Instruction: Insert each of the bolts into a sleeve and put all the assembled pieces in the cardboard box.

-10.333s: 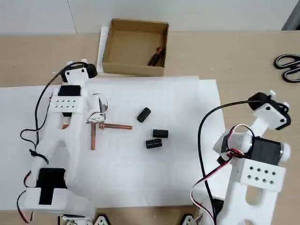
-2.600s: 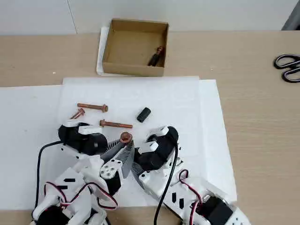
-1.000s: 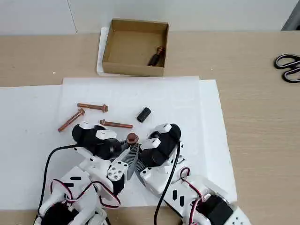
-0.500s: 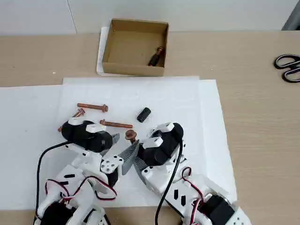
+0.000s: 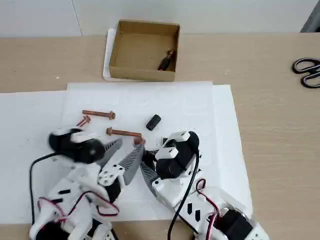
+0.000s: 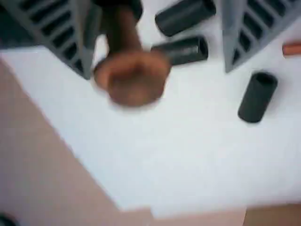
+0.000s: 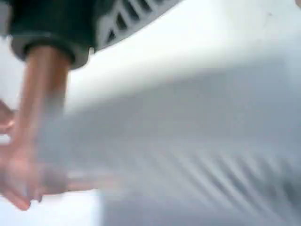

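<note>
1. The right gripper (image 5: 143,157) is clamping a dark sleeve (image 7: 42,28), and a copper bolt (image 7: 40,108) is sticking out of it.
2. The left gripper (image 6: 157,70) is standing wide open, with its jaws on either side of the bolt's head.
3. The left wrist view is showing three loose sleeves (image 6: 181,49) on the white sheet (image 6: 188,155) past the jaws. From above, one is lying just beyond the bolt head.
4. Well beyond both grippers, the cardboard box (image 5: 115,55) is holding one assembled piece (image 5: 166,60).

White arms (image 5: 172,193), black motors (image 5: 174,159), grey ribbed fingers (image 5: 131,161)
</note>
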`<state>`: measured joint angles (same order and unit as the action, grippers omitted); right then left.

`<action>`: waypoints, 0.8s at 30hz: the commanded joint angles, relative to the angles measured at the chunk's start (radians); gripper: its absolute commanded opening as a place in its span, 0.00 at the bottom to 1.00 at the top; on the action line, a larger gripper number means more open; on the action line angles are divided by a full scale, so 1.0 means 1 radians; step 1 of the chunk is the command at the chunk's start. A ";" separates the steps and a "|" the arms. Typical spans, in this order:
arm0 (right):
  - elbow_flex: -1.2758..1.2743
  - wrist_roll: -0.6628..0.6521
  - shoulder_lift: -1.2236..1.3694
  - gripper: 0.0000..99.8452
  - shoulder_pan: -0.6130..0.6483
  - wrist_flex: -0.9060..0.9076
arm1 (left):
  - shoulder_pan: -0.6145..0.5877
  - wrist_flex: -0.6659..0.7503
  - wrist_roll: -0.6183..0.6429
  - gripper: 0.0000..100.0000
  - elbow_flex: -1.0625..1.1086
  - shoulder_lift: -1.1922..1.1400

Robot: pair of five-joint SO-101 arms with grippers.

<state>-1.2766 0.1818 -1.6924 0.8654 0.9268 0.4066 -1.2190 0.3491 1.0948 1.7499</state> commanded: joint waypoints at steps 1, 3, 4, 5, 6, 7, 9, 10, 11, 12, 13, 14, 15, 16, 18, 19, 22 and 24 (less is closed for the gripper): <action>0.040 0.003 -0.002 0.00 -0.013 -0.038 | -0.005 0.014 0.005 0.14 -0.071 -0.009; 0.038 0.003 -0.002 0.00 -0.013 -0.045 | -0.005 0.014 0.006 0.14 -0.085 -0.009; 0.038 0.003 -0.002 0.00 -0.013 -0.044 | -0.005 0.014 0.015 0.14 -0.096 -0.009; 0.038 0.003 -0.002 0.00 -0.013 -0.042 | -0.005 0.014 0.035 0.14 -0.105 -0.009; 0.035 0.003 -0.002 0.00 -0.013 -0.042 | -0.005 0.014 0.049 0.14 -0.111 -0.009; 0.031 0.003 -0.002 0.00 -0.013 -0.044 | -0.005 0.014 0.061 0.14 -0.116 -0.009; 0.029 0.003 -0.002 0.00 -0.013 -0.045 | -0.012 0.028 0.091 0.14 -0.117 -0.009; 0.029 0.003 -0.002 0.00 -0.015 -0.045 | -0.012 0.037 0.101 0.14 -0.117 -0.009; 0.032 0.003 -0.002 0.00 -0.015 -0.045 | -0.012 0.043 0.109 0.14 -0.119 -0.009; 0.035 0.003 -0.002 0.00 -0.016 -0.045 | -0.012 0.051 0.110 0.13 -0.119 -0.009; 0.035 0.003 -0.002 0.00 -0.019 -0.045 | -0.012 0.066 0.110 0.11 -0.117 -0.009; 0.038 0.003 -0.002 0.00 -0.033 -0.045 | -0.014 0.077 0.110 0.08 -0.116 -0.009; 0.046 0.003 -0.002 0.00 -0.045 -0.045 | -0.029 0.087 0.110 0.04 -0.114 -0.009; 0.051 0.002 -0.002 0.00 -0.064 -0.045 | -0.054 0.104 0.110 0.00 -0.111 -0.009; 0.051 -0.028 -0.001 0.00 -0.102 -0.041 | -0.117 0.138 0.107 0.01 -0.105 -0.011; 0.046 -0.044 0.002 0.00 -0.125 -0.039 | -0.152 0.160 0.106 0.00 -0.093 -0.011; 0.054 -0.048 0.068 0.00 -0.188 -0.044 | -0.249 0.216 0.106 0.01 -0.025 -0.012; 0.095 -0.046 0.147 0.00 -0.214 -0.045 | -0.282 0.219 0.106 0.01 0.019 -0.012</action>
<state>-1.2735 0.1465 -1.6203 0.6935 0.9175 0.1749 -1.0365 0.4519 1.0810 1.7499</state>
